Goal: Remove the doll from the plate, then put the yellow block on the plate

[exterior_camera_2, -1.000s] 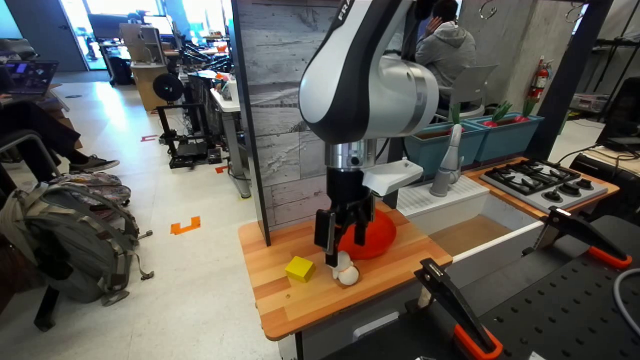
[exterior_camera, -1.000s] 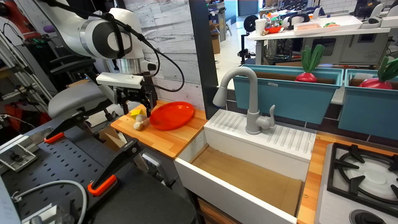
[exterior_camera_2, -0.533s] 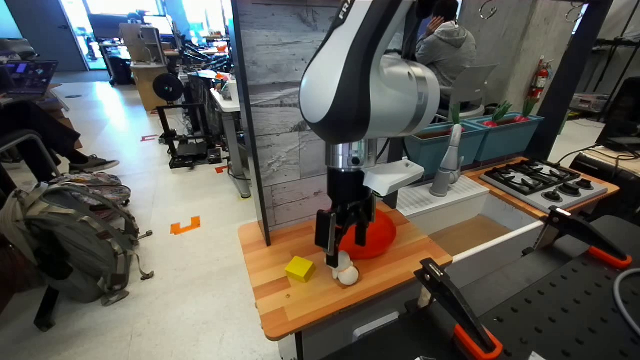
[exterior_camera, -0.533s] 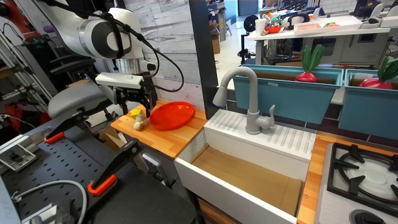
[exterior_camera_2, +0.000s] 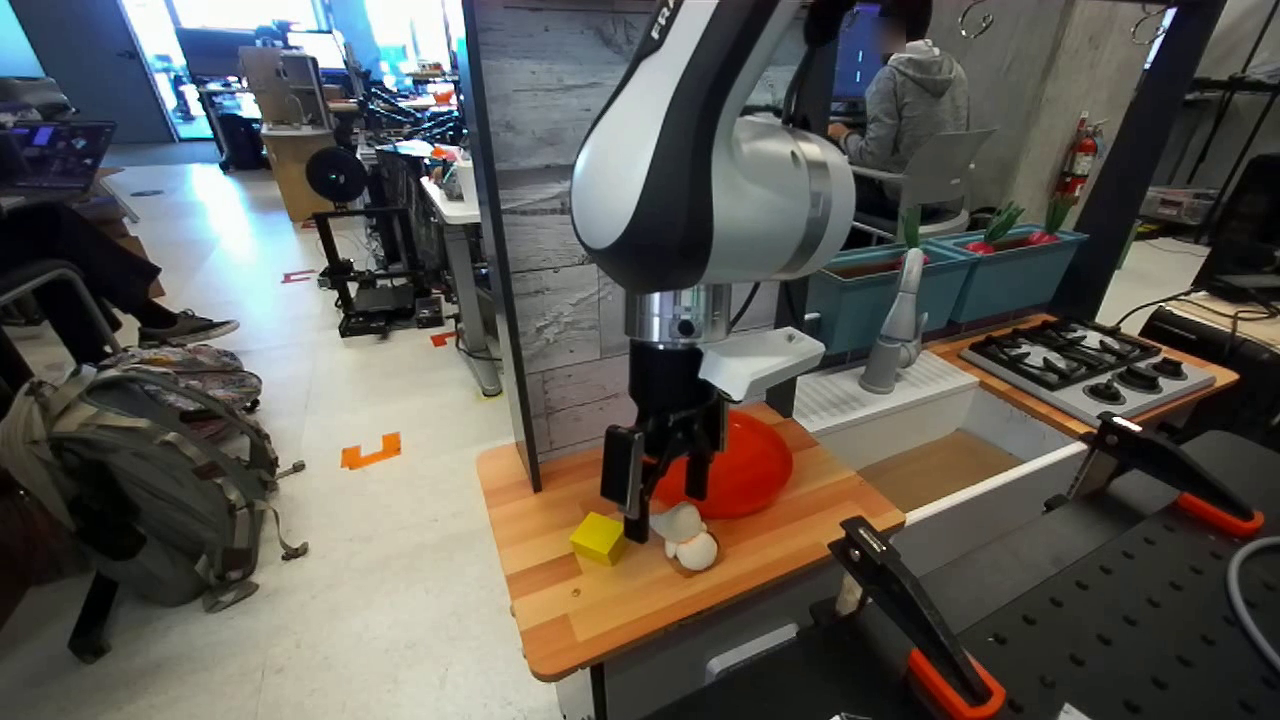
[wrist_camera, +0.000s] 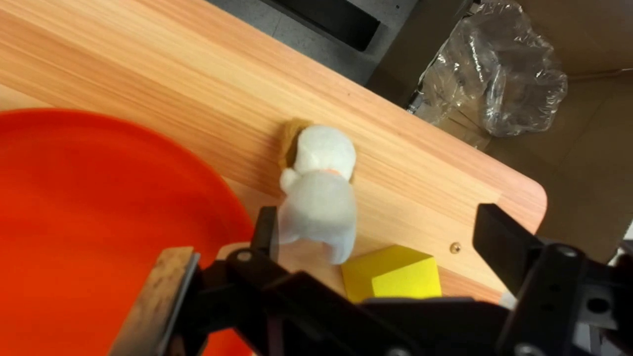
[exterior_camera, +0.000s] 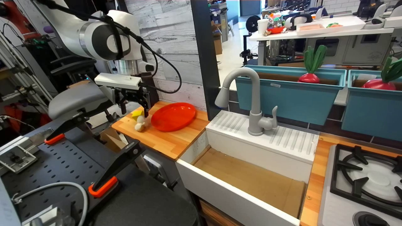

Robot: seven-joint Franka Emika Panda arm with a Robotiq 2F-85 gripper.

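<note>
The doll (wrist_camera: 321,198), cream-white with a small orange band, lies on the wooden counter beside the plate; it shows in both exterior views (exterior_camera: 140,126) (exterior_camera_2: 692,548). The round red-orange plate (wrist_camera: 99,188) holds nothing that I can see; it is also in both exterior views (exterior_camera: 174,116) (exterior_camera_2: 752,465). The yellow block (wrist_camera: 395,277) rests on the counter near the doll's legs (exterior_camera_2: 598,538), partly hidden by the gripper body in the wrist view. My gripper (wrist_camera: 378,217) is open and empty, above the counter over the block and doll (exterior_camera_2: 667,515).
The wooden counter (exterior_camera_2: 560,610) ends at a rounded corner near the block. A wood-panel wall (exterior_camera: 176,47) stands behind the plate. The sink (exterior_camera: 238,201) with a grey faucet (exterior_camera: 256,103) adjoins the counter. Black clamps (exterior_camera_2: 905,600) stand along the dark table by the front edge.
My open gripper has moved a little away from the plate, toward the yellow block's side. The doll, plate and block have not visibly moved.
</note>
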